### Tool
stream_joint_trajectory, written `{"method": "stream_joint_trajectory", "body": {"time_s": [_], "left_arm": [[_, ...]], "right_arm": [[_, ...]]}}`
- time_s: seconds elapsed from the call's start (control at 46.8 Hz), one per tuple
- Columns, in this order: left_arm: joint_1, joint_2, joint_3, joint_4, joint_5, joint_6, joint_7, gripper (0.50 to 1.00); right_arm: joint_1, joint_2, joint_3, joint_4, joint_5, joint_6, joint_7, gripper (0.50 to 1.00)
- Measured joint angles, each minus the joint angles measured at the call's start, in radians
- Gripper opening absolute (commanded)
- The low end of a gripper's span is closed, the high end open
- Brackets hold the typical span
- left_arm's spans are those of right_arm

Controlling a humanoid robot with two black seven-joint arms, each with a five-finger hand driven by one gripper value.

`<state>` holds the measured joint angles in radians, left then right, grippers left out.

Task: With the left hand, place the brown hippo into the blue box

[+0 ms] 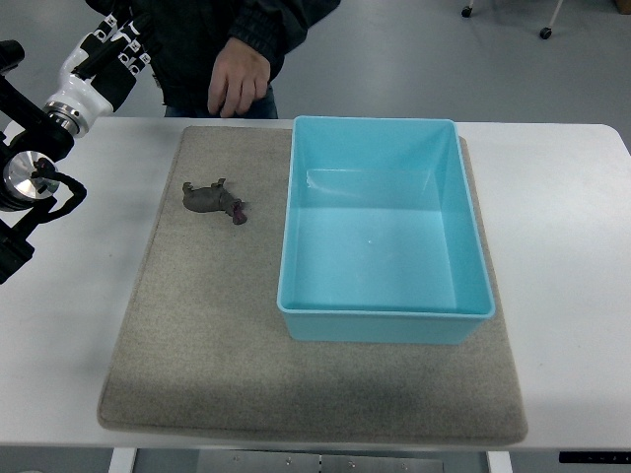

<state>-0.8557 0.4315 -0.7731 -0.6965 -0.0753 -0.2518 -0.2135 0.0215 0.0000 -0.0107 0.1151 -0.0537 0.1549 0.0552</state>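
Note:
A small brown hippo (212, 200) lies on the grey mat (197, 335), to the left of the blue box (385, 315). The box is light blue, rectangular and holds nothing. My left hand (118, 49) is raised at the top left corner, above the table's left end and well away from the hippo. Its white and black fingers are loosely extended and hold nothing. The left arm (30, 168) comes in along the left edge. My right arm does not show.
A person in a dark jacket stands behind the table, one hand (237, 84) hanging just past the far edge near the mat's back left corner. The white table (572, 246) extends right of the mat.

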Motion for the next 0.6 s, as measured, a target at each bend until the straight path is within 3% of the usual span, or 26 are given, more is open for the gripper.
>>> {"method": "stream_joint_trajectory", "body": {"time_s": [0.599], "left_arm": [[0.001, -0.002, 0.014, 0.024, -0.001, -0.008, 0.002, 0.999]], "right_arm": [[0.000, 0.000, 0.000, 0.000, 0.000, 0.000, 0.000, 0.936]]}}
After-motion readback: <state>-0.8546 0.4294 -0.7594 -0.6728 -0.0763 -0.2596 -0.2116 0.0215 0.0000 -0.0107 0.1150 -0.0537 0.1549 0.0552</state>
